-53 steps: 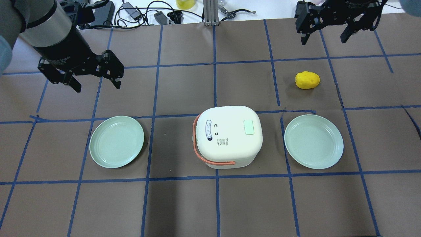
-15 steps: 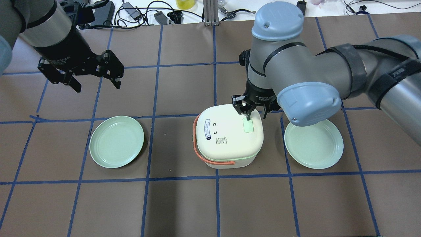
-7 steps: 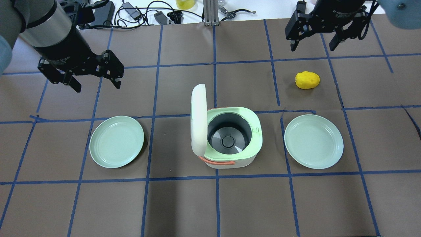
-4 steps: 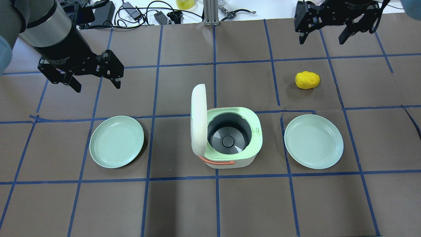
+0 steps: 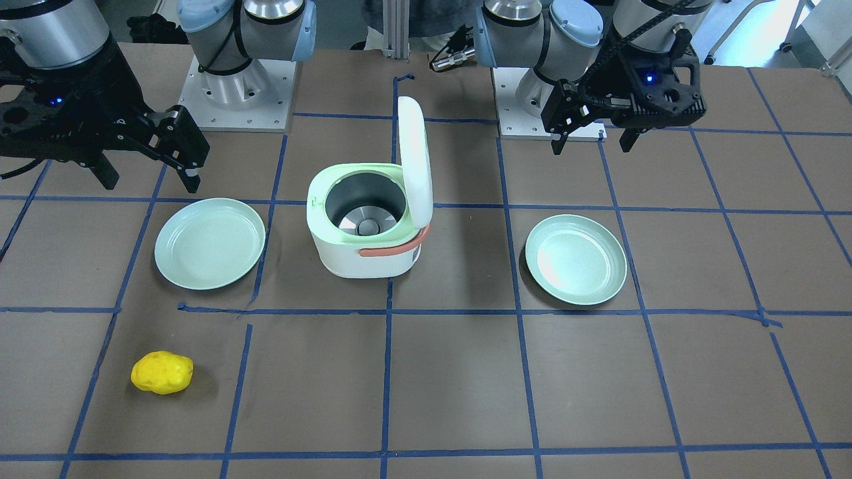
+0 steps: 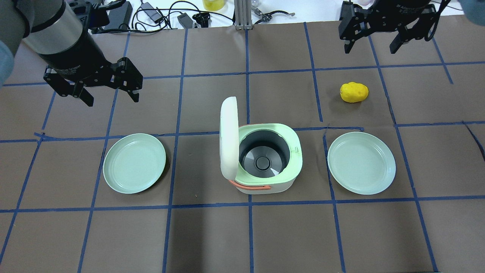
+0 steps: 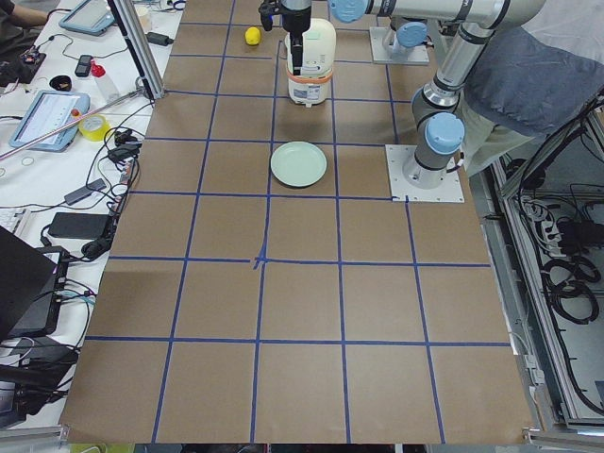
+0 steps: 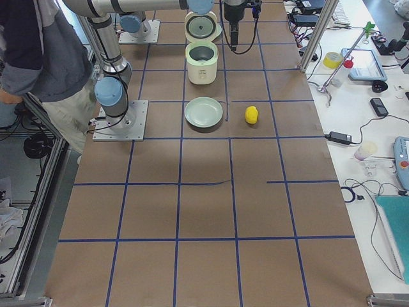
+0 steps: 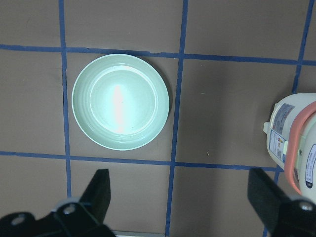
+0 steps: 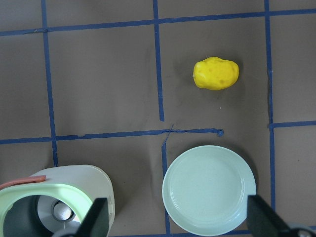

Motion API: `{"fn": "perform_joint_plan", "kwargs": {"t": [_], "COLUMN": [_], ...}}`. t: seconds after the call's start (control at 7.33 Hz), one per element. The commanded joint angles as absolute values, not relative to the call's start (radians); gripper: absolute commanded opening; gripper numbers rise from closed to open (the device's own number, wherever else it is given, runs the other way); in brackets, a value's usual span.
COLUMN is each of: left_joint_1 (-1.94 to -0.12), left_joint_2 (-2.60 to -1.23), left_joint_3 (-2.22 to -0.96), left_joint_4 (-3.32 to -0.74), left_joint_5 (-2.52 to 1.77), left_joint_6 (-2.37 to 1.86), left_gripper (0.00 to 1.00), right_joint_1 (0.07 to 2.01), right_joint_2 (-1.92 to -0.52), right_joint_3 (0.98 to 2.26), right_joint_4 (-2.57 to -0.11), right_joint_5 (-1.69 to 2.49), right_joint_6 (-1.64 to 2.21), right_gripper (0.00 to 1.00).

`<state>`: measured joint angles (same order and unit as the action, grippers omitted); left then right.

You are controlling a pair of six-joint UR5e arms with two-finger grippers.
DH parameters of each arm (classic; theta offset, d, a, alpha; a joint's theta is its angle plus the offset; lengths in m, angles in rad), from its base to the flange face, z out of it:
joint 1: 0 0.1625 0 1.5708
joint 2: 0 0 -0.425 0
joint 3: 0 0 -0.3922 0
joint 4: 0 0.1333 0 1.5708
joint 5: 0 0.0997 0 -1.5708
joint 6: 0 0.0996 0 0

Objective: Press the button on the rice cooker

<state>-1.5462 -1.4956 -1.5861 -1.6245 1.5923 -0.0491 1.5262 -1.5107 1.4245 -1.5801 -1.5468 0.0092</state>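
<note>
The white rice cooker stands mid-table with its lid swung up and open, showing the grey inner pot. It also shows in the front view. The lid's button face is turned away and hidden. My right gripper is open and empty, high at the far right, well away from the cooker. My left gripper is open and empty above the table at the far left. In the right wrist view the cooker sits at the lower left.
Two pale green plates flank the cooker, one on its left and one on its right. A yellow potato lies beyond the right plate. Cables and tools lie past the far table edge.
The right gripper came down and pressed the button on the closed lid. The lid sprang open and the right arm drew back to the far right. The left arm stayed still.
</note>
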Motion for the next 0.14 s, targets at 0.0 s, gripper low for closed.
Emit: {"fn": "perform_joint_plan", "kwargs": {"t": [0.0], "left_joint_1": [-1.546], "left_joint_2": [-1.496], "left_joint_3": [-1.586], "left_joint_4": [-1.624], "left_joint_5": [1.592], "left_joint_6": [-0.051], "left_gripper": [1.00], "right_joint_1": [1.526], "right_joint_2": [-1.511], "right_joint_3": [1.425], "right_joint_4": [-1.580], "right_joint_5": [-1.545], "right_joint_6": [0.009], "right_gripper": [1.00]}}
